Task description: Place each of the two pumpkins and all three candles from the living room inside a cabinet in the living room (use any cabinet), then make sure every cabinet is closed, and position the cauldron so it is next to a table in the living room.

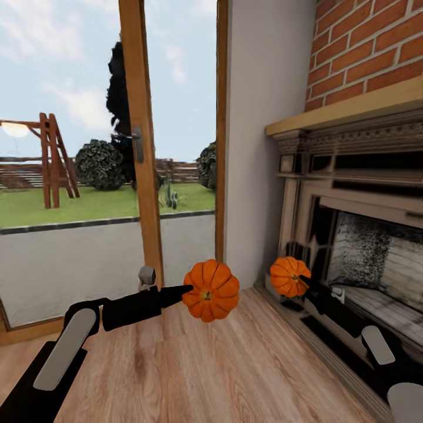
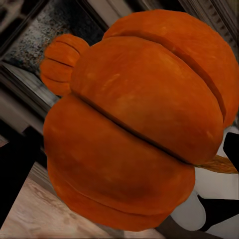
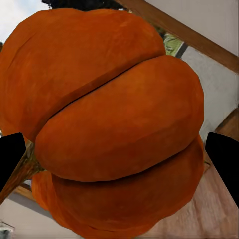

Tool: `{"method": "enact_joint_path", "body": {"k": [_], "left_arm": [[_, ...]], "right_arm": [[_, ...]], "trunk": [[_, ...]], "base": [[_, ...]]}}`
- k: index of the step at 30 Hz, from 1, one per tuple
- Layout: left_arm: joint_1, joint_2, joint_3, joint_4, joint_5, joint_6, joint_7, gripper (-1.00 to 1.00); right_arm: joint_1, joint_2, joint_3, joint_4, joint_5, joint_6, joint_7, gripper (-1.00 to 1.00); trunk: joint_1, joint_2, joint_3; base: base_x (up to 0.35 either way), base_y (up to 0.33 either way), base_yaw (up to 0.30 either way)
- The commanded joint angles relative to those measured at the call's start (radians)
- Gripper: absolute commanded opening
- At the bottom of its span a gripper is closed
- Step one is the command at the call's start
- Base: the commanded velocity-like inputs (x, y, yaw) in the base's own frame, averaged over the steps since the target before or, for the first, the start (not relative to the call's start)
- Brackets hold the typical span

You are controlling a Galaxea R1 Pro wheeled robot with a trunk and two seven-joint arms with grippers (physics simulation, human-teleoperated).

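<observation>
I hold both pumpkins above the light wood floor. The larger pumpkin (image 1: 210, 291) hangs at centre with my left gripper (image 1: 189, 290) shut on it, and it looms close in the left wrist view (image 2: 134, 124). The smaller pumpkin (image 1: 287, 276) is in front of the fireplace with my right gripper (image 1: 303, 279) shut on it. It lies between two black fingertips (image 3: 11, 155) in the right wrist view (image 3: 114, 124), and it appears in the background of the left wrist view (image 2: 61, 62). The candles, cabinet, cauldron and table are out of view.
A brick fireplace (image 1: 364, 211) with a wooden mantel and a dark firebox stands close on the right. A glass door with a wooden frame (image 1: 145, 176) is straight ahead, with a garden behind it. A white wall (image 1: 261, 88) separates them. Plank floor (image 1: 205, 370) spreads below the arms.
</observation>
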Motion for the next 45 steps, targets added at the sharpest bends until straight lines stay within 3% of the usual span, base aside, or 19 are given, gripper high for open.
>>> {"method": "enact_joint_path", "body": {"k": [1, 13, 22, 39, 45], "left_arm": [[-0.001, 0.001, 0.0, 0.0, 0.002, 0.002, -0.008, -1.0], [-0.001, 0.001, 0.0, 0.0, 0.002, 0.002, -0.008, -1.0], [-0.001, 0.001, 0.0, -0.001, 0.002, 0.002, -0.008, -1.0], [-0.001, 0.0, 0.0, 0.0, 0.002, 0.002, -0.008, -1.0], [-0.001, 0.0, 0.001, 0.0, 0.002, 0.002, -0.008, -1.0]], "right_arm": [[-0.001, 0.0, -0.003, 0.0, -0.011, 0.011, 0.001, -1.0], [-0.001, 0.001, -0.004, -0.001, -0.012, 0.012, 0.002, -1.0], [-0.001, 0.001, -0.004, -0.001, -0.012, 0.014, 0.0, -1.0], [-0.001, 0.001, -0.004, -0.001, -0.011, 0.005, 0.004, -1.0], [-0.001, 0.004, -0.004, -0.001, -0.012, 0.005, 0.004, -1.0]], "trunk": [[-0.001, -0.001, -0.001], [-0.001, -0.001, -0.007], [-0.001, -0.001, -0.019], [-0.009, 0.003, 0.038], [-0.031, 0.045, 0.057]], "base": [[-0.337, 0.0, -0.002], [-0.319, 0.0, 0.0], [-0.048, 0.0, 0.0], [-0.001, 0.0, 0.0], [0.0, 0.0, 0.0]]}}
